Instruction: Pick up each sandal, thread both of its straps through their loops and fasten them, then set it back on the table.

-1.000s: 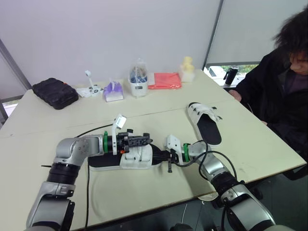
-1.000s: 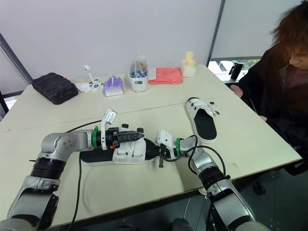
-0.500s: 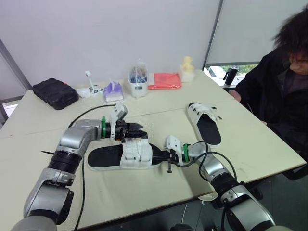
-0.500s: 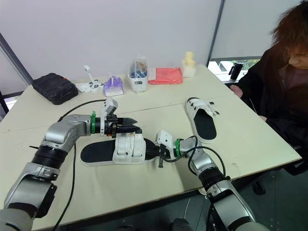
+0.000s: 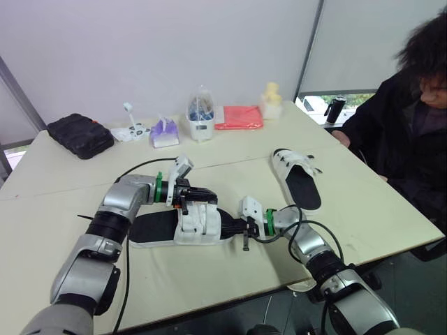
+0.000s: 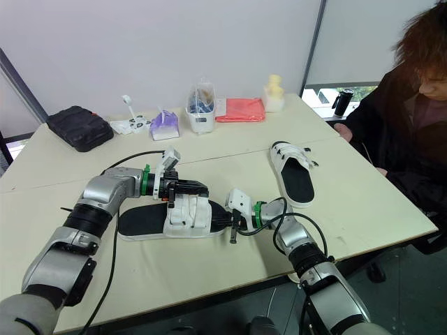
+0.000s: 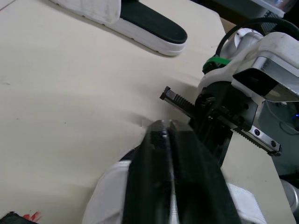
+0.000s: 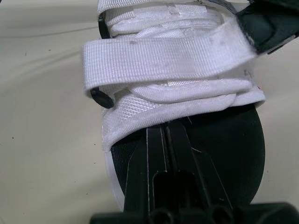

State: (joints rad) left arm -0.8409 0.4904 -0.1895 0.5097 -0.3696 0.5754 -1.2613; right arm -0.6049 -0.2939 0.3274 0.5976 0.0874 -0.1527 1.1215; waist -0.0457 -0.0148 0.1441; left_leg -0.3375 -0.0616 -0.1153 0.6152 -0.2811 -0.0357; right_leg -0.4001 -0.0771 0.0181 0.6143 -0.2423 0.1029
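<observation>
**Both claws on the near sandal, other one parked off to the side**

The near sandal (image 5: 190, 227) lies flat on the desk (image 5: 209, 276), right in front of the robot, toe end pointing toward the right arm. The left claw (image 5: 211, 193) sits on top of its white straps (image 8: 163, 56) with its two fingers pressed together, the end of a strap pinched between them. The right claw (image 5: 229, 225) is at the toe end, fingers closed up too, lying on the black footbed (image 8: 224, 144). The second sandal (image 5: 297, 179) rests farther out on the right side of the desk, well apart from both claws. A person (image 5: 412, 132) sits at that right edge.
</observation>
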